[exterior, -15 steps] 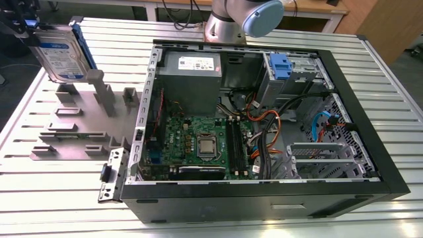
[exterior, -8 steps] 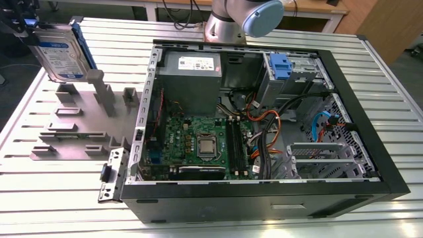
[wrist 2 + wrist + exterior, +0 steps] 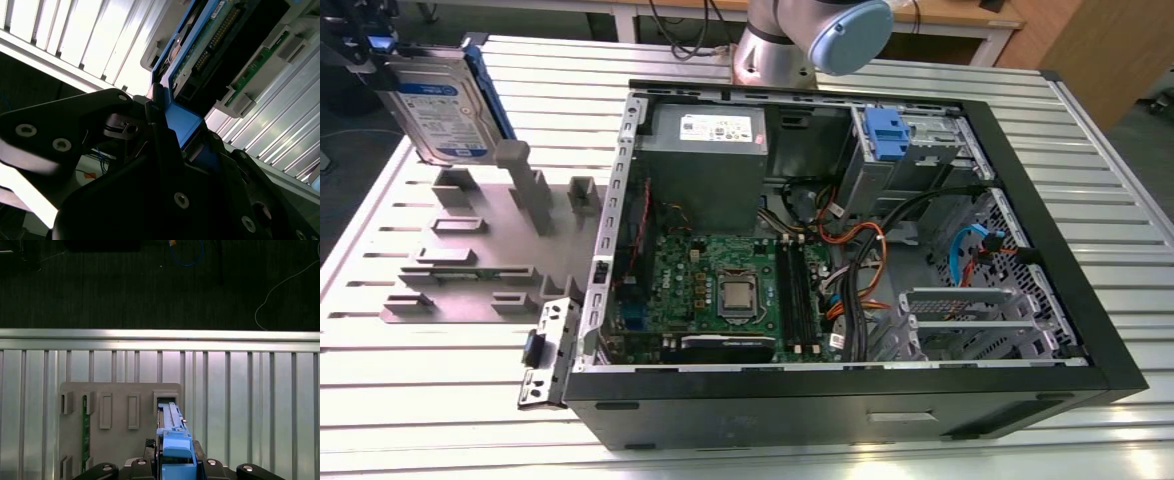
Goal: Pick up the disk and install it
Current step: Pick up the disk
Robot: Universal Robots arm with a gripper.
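The disk [image 3: 440, 105], silver-grey with a white-and-blue label and blue side rails, stands on edge at the exterior view's far left, over the grey holder stand [image 3: 480, 250]. My gripper [image 3: 367, 55] is shut on its upper end. In the first wrist view the blue rail [image 3: 175, 450] sits between my black fingers, and the disk's far end reaches a slot of the stand [image 3: 120, 430]. Whether it rests in that slot I cannot tell. The second wrist view has the rail [image 3: 182, 122] clamped and the disk's circuit side [image 3: 215, 35] beyond it.
An open computer case [image 3: 1067, 300] lies at the middle and right of the slatted metal table [image 3: 427, 400], with a blue clip [image 3: 886, 135] in its drive bay. A green memory stick [image 3: 85, 430] stands in the stand. The arm's base [image 3: 781, 50] rises behind the case.
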